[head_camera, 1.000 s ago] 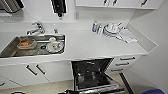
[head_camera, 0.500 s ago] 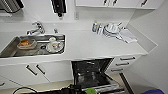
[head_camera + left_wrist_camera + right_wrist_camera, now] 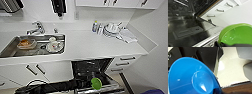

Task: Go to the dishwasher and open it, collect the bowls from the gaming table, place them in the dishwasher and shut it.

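Left jaws clenched on green bowl [image 3: 238, 34] over open dishwasher [image 3: 87, 68], right jaws gripping blue bowl [image 3: 191, 78].

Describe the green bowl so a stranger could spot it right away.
Find the white counter with the steel sink. Below it the dishwasher stands open; the green bowl is above its lowered door, the one lime-green thing against dark metal.

Left arm [image 3: 50, 87] low, reaching rightward
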{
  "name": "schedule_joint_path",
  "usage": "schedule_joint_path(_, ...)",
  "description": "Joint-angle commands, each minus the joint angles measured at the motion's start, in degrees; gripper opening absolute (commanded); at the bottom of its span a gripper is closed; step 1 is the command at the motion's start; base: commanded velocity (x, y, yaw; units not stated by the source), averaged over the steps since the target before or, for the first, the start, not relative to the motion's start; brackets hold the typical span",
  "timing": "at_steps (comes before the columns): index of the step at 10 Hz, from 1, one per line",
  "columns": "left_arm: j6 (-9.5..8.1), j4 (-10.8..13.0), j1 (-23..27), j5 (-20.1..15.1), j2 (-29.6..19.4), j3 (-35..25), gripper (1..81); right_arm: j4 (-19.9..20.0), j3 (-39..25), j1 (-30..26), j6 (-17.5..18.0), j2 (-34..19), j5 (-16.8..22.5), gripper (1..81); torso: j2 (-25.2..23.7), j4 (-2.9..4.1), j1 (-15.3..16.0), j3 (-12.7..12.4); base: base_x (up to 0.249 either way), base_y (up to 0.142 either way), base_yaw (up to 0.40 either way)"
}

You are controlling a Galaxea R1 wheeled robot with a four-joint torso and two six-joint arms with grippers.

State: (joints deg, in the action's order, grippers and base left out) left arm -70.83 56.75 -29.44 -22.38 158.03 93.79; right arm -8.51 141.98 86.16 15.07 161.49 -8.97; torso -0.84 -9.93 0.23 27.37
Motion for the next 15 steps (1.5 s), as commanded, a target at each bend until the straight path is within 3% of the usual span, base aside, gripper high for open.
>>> schedule_joint_path(1, -1.24, 1.52, 7.86, 0.5, 5.46, 1.31, 1.0, -0.02, -0.14, 0.64, 0.23, -0.97, 4.14, 1.0, 0.0, 0.0, 0.0, 0.0, 0.0, 0.0, 0.0)
schedule_joint_path(6, -1.42, 1.17, 8.47, 0.5, 7.31, 2.27, 1.0, -0.1, -0.14, 0.63, 0.22, -0.88, 4.14, 1.0, 0.0, 0.0, 0.0, 0.02, 0.0, 0.0, 0.0)
schedule_joint_path(7, -1.42, 1.17, 8.56, 0.5, 7.66, 2.27, 81.1, -0.1, -0.23, 0.46, 0.23, -0.88, 4.14, 1.0, 0.0, 0.0, 0.02, 0.02, 0.0, 0.0, 0.0)
schedule_joint_path(11, -1.33, 1.08, 8.13, 0.41, 7.57, 1.39, 81.1, -0.02, -0.05, 0.46, 0.23, -1.32, 3.61, 1.0, 0.02, 0.0, 0.02, 0.02, 0.0, 0.0, 0.0)
schedule_joint_path(13, -0.73, 1.59, 3.57, 0.41, 2.34, -4.62, 81.1, -0.02, -1.88, 0.64, 0.23, -4.11, -0.5, 1.0, 0.02, 0.0, 0.02, 0.02, 0.0, 0.0, 0.0)
schedule_joint_path(14, 0.5, 2.22, -0.21, 0.23, -2.06, -9.46, 81.1, 0.08, -4.24, 0.64, 0.23, -6.13, -2.52, 1.0, 0.02, 0.0, 0.02, 0.02, 0.0, 0.0, 0.0)
schedule_joint_path(15, 3.68, 3.28, -3.91, -0.47, -6.4, -14.43, 81.1, -0.1, -7.96, 0.29, 0.23, -9.14, -2.63, 1.0, 0.02, 0.0, 0.02, 0.02, 0.0, 0.0, 0.0)
